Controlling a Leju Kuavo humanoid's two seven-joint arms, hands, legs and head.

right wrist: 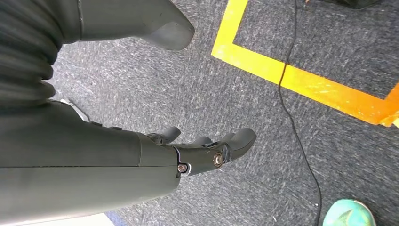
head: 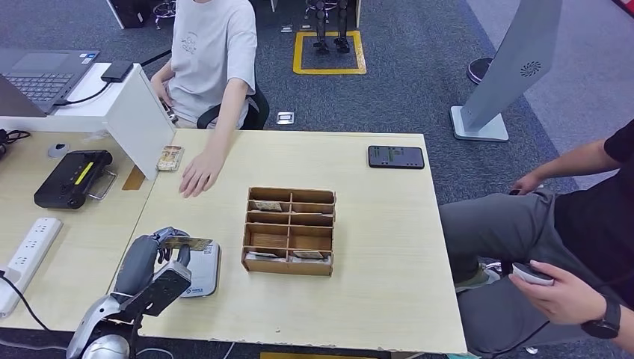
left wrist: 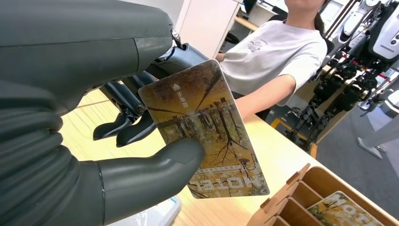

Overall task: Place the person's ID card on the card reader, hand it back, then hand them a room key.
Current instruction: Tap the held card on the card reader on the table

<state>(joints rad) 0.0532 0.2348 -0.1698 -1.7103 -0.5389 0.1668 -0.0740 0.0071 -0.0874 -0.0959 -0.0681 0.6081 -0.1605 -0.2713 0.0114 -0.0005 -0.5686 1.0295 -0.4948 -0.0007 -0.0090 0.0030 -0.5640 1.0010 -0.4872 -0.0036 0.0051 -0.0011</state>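
Your robot's left hand holds a card over the white card reader at the table's near left edge. The risk from here: the card could slide out and drop short of the reader, or onto the wooden organizer just beside it, because it seems gripped only along one side. The thumb presses one long edge of the printed face, dark fingers back it from behind, and most of the card juts free. The person's hand rests on the table, well apart. Your right hand hangs over carpet, fingers loosely apart, holding nothing.
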